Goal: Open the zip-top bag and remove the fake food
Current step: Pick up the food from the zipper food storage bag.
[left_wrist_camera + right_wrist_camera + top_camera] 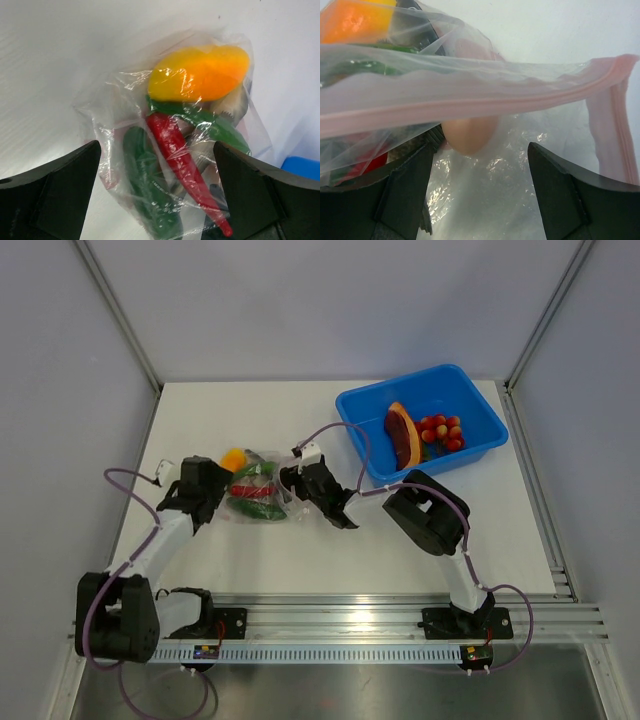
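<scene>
Clear plastic: the zip-top bag (258, 492) lies crinkled on the white table (300, 560), mid-table, right between the two arms.
Left gripper (156, 150): jaws spread wide, one finger either side of the bag and neither one closed on it.
Right gripper (480, 147): also gaping wide - the pinkish zip strip (520, 95) runs across just above its fingers.
Inside the bag: yellow fruit (200, 72) on top, red chili (180, 160) and green cucumber (147, 190) below it, and a pale egg (469, 135) near the strip.
Seal: parted or not, I cannot tell.
Blue bin (398, 386): far right of the table, well apart from the bag - an orange-brown wedge (402, 436) and red tomatoes (440, 430) sit in it.
</scene>
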Motion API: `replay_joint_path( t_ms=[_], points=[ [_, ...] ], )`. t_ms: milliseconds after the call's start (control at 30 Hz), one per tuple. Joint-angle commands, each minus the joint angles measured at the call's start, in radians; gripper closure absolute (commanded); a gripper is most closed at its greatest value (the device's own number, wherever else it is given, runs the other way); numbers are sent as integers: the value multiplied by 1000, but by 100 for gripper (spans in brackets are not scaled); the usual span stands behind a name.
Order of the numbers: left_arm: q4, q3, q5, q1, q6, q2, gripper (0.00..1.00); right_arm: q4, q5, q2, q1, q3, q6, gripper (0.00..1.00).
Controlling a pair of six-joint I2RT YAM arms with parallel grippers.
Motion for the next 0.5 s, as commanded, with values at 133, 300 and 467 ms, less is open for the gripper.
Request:
replay_joint_path(
  t_ms=[133, 300, 467],
  points=[
    [-23, 286, 51, -16, -4, 247, 1, 74, -3, -48, 12, -2, -2, 17],
    [-45, 393, 69, -22, -2, 392, 2, 74, -17, -40, 14, 1, -3, 17],
    [-97, 496, 129, -46, -1, 512, 3, 77, -26, -37, 14, 1, 0, 16]
  ],
)
